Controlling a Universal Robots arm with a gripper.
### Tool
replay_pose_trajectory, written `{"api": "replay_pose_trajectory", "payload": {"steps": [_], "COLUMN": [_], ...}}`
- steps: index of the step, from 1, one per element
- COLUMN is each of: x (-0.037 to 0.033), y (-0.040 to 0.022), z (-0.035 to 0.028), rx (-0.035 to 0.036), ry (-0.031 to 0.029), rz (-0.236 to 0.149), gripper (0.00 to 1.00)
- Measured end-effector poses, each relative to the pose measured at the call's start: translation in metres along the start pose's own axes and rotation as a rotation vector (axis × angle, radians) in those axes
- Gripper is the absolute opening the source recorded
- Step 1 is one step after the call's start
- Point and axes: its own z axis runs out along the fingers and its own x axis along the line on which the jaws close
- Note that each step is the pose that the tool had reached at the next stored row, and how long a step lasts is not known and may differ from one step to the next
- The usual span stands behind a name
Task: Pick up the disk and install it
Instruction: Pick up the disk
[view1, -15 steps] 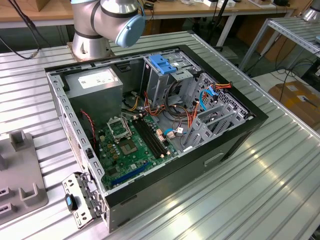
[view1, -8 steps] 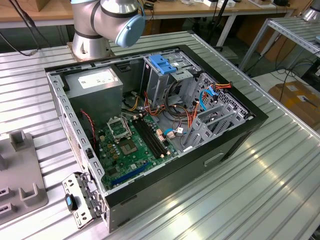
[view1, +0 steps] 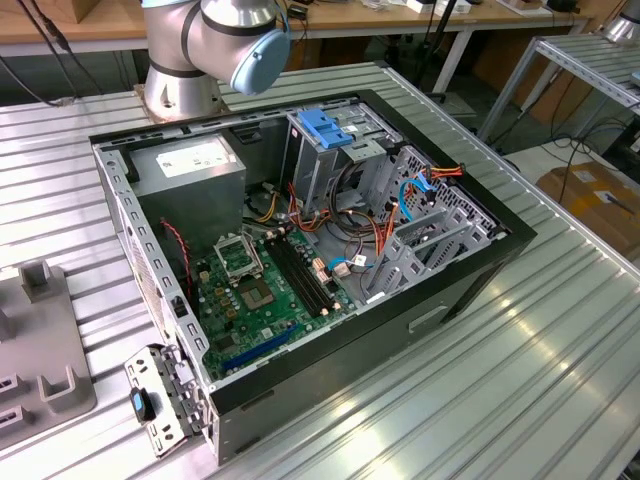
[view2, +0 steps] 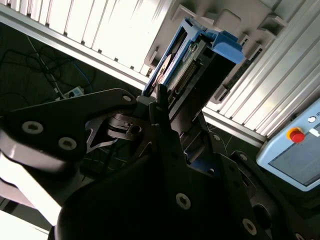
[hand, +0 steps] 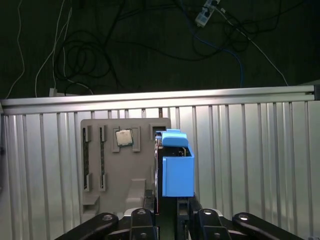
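Observation:
The disk (hand: 177, 170) stands on edge in its blue plastic carrier, and my gripper (hand: 167, 212) is shut on its near end. In the second wrist view the disk (view2: 192, 55) shows its dark side and connector edge, clamped between the black fingers (view2: 159, 102). It hangs over one edge of a grey holder plate (hand: 115, 170). I cannot tell whether it still touches the plate. In the exterior view the open computer case (view1: 120, 215) lies on the ribbed metal table.
Inside the case are a metal cage with a blue top (view1: 330, 125), a grey power-supply box (view1: 190, 165), the green motherboard (view1: 260, 290) and loose cables (view1: 415, 190). The grey holder (view1: 40, 340) sits at the exterior view's left. A chip (hand: 124, 137) rests in the holder.

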Motion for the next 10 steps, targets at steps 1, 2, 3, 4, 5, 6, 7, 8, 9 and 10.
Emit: {"api": "replay_pose_trajectory", "payload": {"steps": [1, 2, 3, 4, 5, 6, 7, 8, 9, 10], "x": [0.0000, 0.0000, 0.0000, 0.0000, 0.0000, 0.0000, 0.0000, 0.0000, 0.0000, 0.0000], "y": [0.0000, 0.0000, 0.0000, 0.0000, 0.0000, 0.0000, 0.0000, 0.0000, 0.0000, 0.0000], "z": [0.0000, -0.0003, -0.0006, -0.0006, -0.0006, -0.0006, -0.0006, -0.0010, -0.0014, -0.0014], "rx": [0.0000, -0.0001, -0.0001, -0.0001, -0.0001, -0.0001, -0.0001, -0.0003, -0.0002, 0.0000], "ry": [0.0000, 0.0000, 0.0000, 0.0000, 0.0000, 0.0000, 0.0000, 0.0001, 0.0001, -0.0001], "rz": [0.000, 0.000, 0.000, 0.000, 0.000, 0.000, 0.000, 0.000, 0.000, 0.000], "gripper": [0.35, 0.35, 0.35, 0.35, 0.35, 0.35, 0.35, 0.35, 0.35, 0.35]}}
